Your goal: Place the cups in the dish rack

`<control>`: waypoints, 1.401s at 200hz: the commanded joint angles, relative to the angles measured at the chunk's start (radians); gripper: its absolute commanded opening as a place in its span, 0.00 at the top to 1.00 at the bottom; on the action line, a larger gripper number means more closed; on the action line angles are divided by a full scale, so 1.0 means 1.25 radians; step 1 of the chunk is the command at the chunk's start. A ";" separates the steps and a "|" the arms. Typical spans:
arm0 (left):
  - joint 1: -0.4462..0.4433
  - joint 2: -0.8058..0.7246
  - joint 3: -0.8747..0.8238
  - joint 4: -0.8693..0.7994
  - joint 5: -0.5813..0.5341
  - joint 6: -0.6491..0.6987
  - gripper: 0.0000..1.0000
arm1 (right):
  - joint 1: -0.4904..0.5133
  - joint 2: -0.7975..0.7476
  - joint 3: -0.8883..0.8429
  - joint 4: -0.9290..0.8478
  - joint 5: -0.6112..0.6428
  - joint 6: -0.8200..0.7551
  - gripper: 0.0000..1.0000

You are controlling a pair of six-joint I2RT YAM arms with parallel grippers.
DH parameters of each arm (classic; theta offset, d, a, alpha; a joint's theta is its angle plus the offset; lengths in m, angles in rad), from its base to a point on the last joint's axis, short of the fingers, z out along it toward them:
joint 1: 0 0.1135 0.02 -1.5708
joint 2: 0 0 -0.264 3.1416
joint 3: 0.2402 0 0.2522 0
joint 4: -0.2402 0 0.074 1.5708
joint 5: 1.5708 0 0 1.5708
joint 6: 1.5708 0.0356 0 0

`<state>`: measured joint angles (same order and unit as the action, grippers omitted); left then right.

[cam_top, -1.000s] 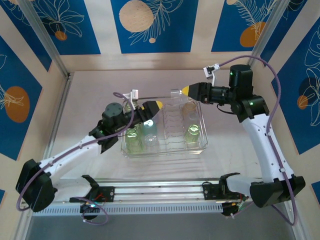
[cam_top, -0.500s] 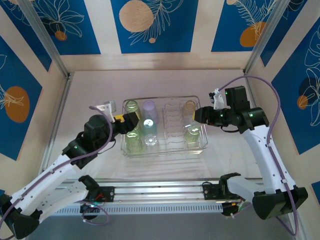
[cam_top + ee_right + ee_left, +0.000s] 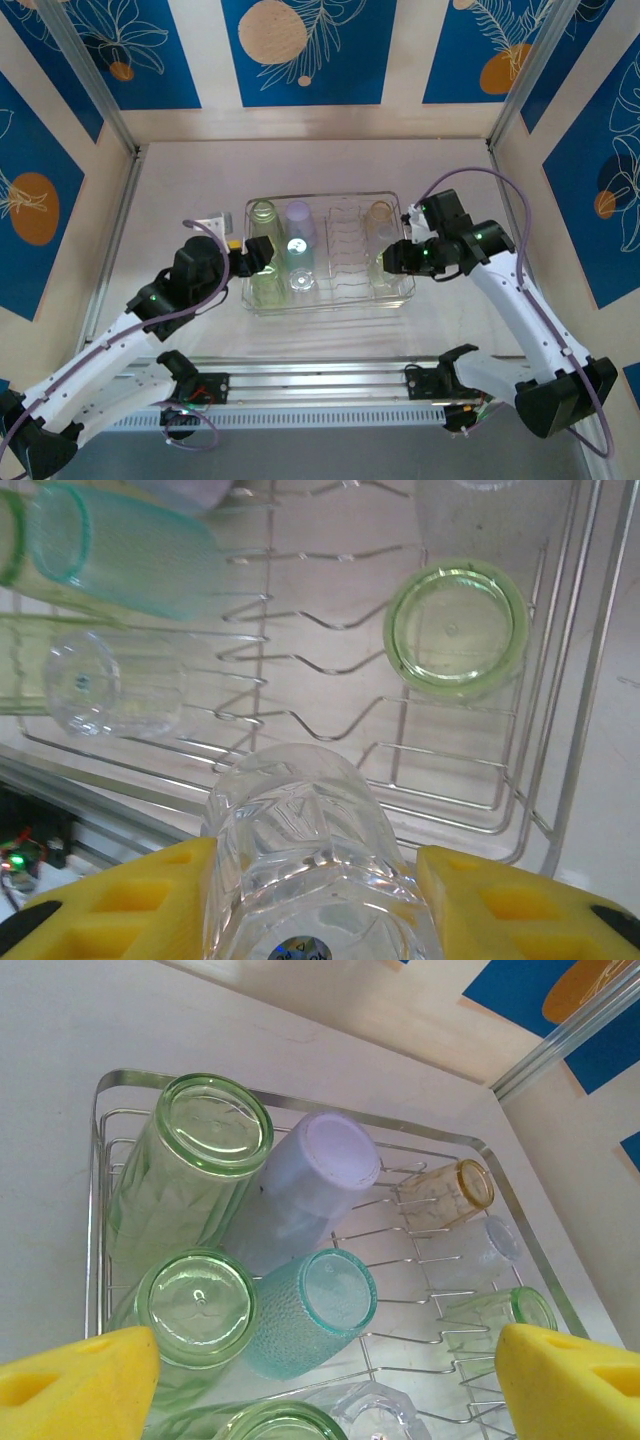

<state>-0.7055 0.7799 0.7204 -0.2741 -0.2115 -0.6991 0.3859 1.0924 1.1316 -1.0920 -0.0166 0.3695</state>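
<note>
From above, the wire rack [image 3: 330,196], silvery with rounded corners, sits on the pale tabletop [image 3: 200,170] between the two arms. The left gripper [image 3: 256,253] hangs over the rack's left end, with a green cup [image 3: 262,212] and a lilac cup [image 3: 298,218] just beyond it. The right gripper [image 3: 391,258] is over the right end, an amber cup [image 3: 380,213] just past it. This view does not make either jaw spacing plain.

The left wrist camera shows the left gripper [image 3: 320,1388] spread wide, its yellow foam fingertips [image 3: 75,1380] at the frame's lower corners and nothing clamped. Below and ahead stand ribbed translucent tumblers, bottoms up: green cup [image 3: 215,1125], lilac cup [image 3: 340,1150], a pebbled teal cup [image 3: 335,1295], and the amber cup [image 3: 460,1188] farther off to the right among the curved tines.

The right wrist camera shows the right gripper [image 3: 312,905] clamping a faceted cup [image 3: 310,850], clear plastic, between its yellow pads [image 3: 130,900], above the rack [image 3: 580,680] near its edge. Ahead to the right stands a green tumbler [image 3: 455,630]; ahead left, the teal cup [image 3: 120,550] shows its side.
</note>
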 commanded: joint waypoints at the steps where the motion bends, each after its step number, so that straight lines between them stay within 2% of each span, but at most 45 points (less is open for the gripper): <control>1: -0.004 0.001 -0.008 -0.004 -0.012 0.014 0.13 | 0.038 0.035 0.009 -0.049 0.101 0.024 1.00; 44: -0.003 -0.005 -0.015 -0.014 -0.016 0.018 0.13 | 0.079 0.097 0.015 -0.072 0.230 0.074 1.00; 105: -0.004 0.004 -0.018 -0.007 -0.013 0.022 0.13 | 0.086 0.106 -0.002 -0.032 0.291 0.111 1.00; 168: -0.004 0.008 -0.024 -0.004 -0.018 0.025 0.13 | 0.157 0.150 -0.051 0.024 0.329 0.159 1.00; 209: -0.003 0.007 -0.029 -0.006 -0.021 0.025 0.13 | 0.236 0.170 -0.099 0.095 0.440 0.216 1.00; 239: -0.004 0.000 -0.028 -0.017 -0.023 0.028 0.13 | 0.265 0.182 -0.133 0.132 0.507 0.239 1.00; 280: -0.003 -0.010 -0.026 -0.032 -0.030 0.035 0.13 | 0.277 0.186 -0.187 0.184 0.530 0.244 0.98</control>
<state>-0.7055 0.7868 0.6914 -0.2821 -0.2226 -0.6804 0.7223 1.3128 0.9485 -0.8928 0.6048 0.6361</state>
